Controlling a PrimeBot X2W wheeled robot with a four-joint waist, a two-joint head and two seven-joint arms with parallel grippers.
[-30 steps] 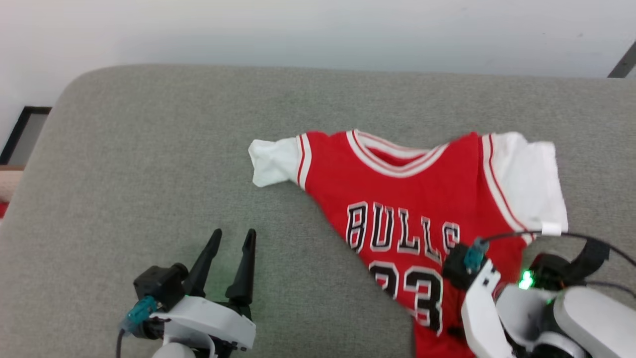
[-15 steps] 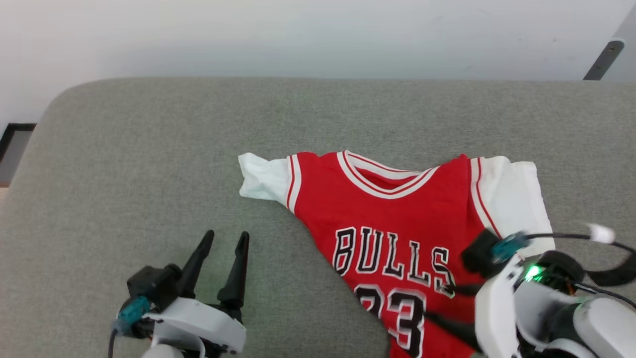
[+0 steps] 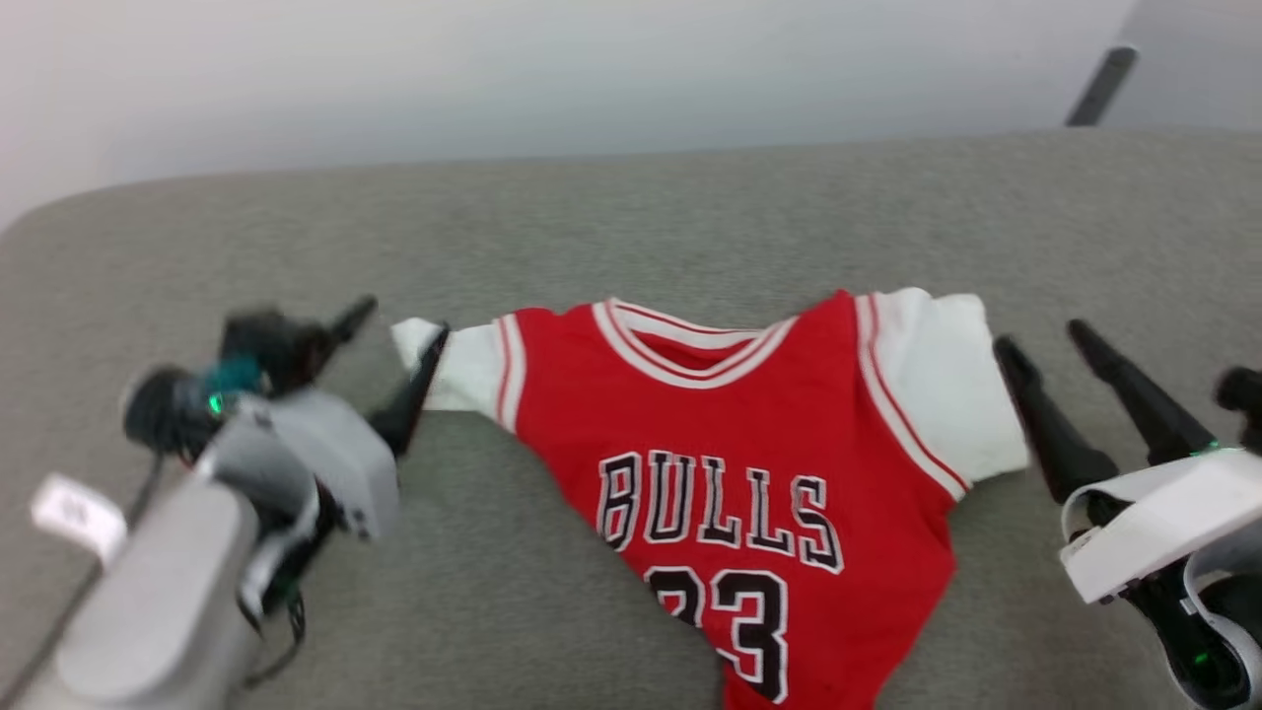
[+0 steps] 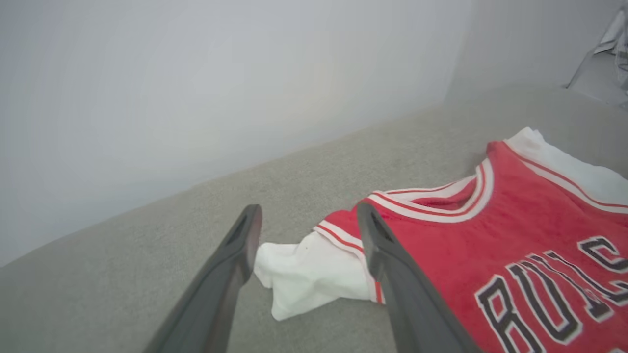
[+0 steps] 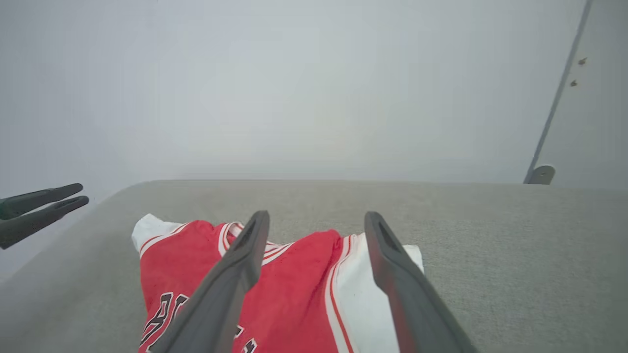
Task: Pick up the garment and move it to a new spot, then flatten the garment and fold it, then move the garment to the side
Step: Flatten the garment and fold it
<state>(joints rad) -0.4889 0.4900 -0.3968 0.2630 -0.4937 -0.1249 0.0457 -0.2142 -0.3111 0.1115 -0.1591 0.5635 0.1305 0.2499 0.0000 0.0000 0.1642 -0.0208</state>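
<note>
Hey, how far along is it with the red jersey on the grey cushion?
Not done yet: the garment lies chest-up on the grey cushion, held by neither gripper. In hand: flattening, probably; the open left gripper is at the bunched white sleeve, and the open right gripper is beside the other sleeve. Left: smoothing the skewed body, folding, moving it aside.

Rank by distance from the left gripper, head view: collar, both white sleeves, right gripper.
From the left gripper:
1. Crumpled white sleeve, robot's left, right at the fingertips.
2. Collar, top middle of the garment.
3. Flat white sleeve, robot's right.
4. Right gripper, far right, just beyond that sleeve.
</note>
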